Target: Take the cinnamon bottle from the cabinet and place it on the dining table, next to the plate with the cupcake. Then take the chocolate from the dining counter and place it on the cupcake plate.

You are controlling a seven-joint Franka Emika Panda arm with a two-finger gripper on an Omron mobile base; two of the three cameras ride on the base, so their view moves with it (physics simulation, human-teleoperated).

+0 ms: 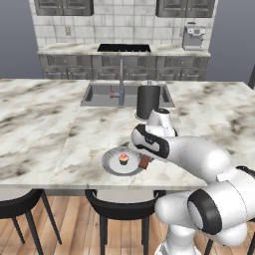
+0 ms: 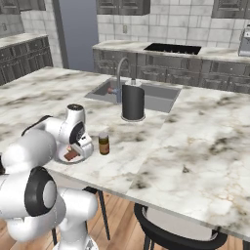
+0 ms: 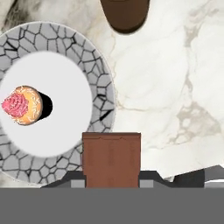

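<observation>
My gripper is shut on the brown chocolate bar, which hangs over the near rim of the crackle-patterned plate. The pink-frosted cupcake stands at the plate's middle, apart from the bar. The cinnamon bottle stands on the marble just beyond the plate. From the left base camera the gripper holds the chocolate at the right edge of the plate, beside the cupcake. The right base view has the bottle upright, right of the gripper.
A tall black cylinder stands behind the plate near the sink and its faucet. Black stools sit under the counter's front edge. Wide marble surface spreads left and right of the plate.
</observation>
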